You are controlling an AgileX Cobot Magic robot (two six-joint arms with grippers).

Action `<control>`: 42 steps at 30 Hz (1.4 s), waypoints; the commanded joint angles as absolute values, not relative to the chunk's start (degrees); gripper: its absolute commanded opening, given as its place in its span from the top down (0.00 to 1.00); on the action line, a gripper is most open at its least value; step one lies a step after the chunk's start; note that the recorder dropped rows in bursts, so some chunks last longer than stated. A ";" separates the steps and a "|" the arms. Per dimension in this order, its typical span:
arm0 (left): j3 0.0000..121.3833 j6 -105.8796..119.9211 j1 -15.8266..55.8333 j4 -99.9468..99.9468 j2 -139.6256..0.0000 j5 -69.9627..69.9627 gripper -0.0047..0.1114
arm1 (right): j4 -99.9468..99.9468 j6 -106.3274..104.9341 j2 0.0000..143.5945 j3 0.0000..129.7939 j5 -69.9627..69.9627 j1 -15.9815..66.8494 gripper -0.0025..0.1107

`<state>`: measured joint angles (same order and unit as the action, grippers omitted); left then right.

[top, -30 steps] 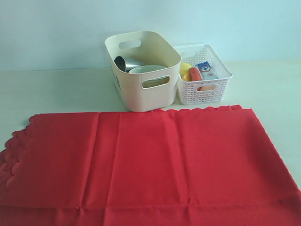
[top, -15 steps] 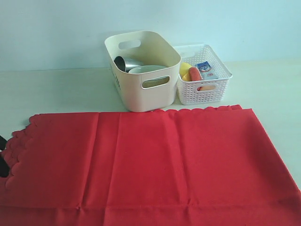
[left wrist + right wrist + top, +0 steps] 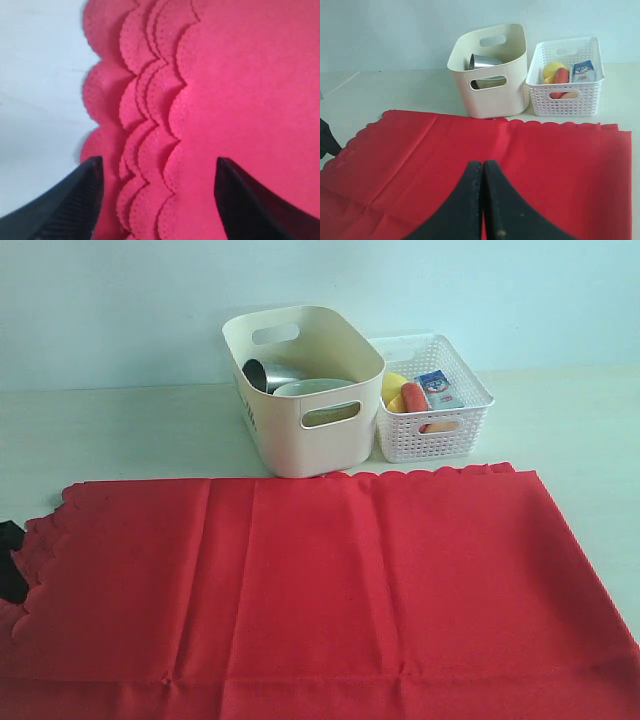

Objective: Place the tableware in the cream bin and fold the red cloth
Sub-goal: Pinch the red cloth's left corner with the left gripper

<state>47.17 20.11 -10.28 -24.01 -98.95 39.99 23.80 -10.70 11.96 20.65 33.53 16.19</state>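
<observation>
A pale tabletop (image 3: 120, 430) fills the exterior view from the light blue wall down to the bottom of the frame.

The red cloth (image 3: 320, 590) is the largest thing on it. It lies spread flat across the whole lower half of the frame, from the left edge almost to the right edge. Scallops run along its far edge and its left edge. Faint creases cross it.

The cream bin (image 3: 290, 445) stands upright at upper centre, just behind the far edge of the cloth. One oval handle cut-out faces the camera.

A white lattice basket (image 3: 430, 445) stands just to the right of the bin, side by side with it.

My left end effector (image 3: 157, 162) is open, its two dark fingers (image 3: 75, 200) spread wide. It straddles the left scalloped edge of the cloth, where several layers of scallops overlap. One finger is over bare tabletop, the other over red fabric. I cannot tell whether it touches the cloth. In the exterior view it is a dark shape at the far left, mid-height.

My right end effector (image 3: 482, 165) is closed, its fingers pressed together, above the cloth.

Inside the bin a pale bowl (image 3: 310, 387) sits beside a tilted steel cup (image 3: 262, 373).

The basket holds a yellow rounded item (image 3: 394, 385), an orange-red item (image 3: 414, 397) and a small blue and white carton (image 3: 436, 385).
</observation>
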 commanded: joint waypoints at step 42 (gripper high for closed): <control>52.64 38.86 -12.70 -41.92 -108.65 48.93 0.43 | 23.94 -10.33 11.70 21.04 33.70 16.03 0.98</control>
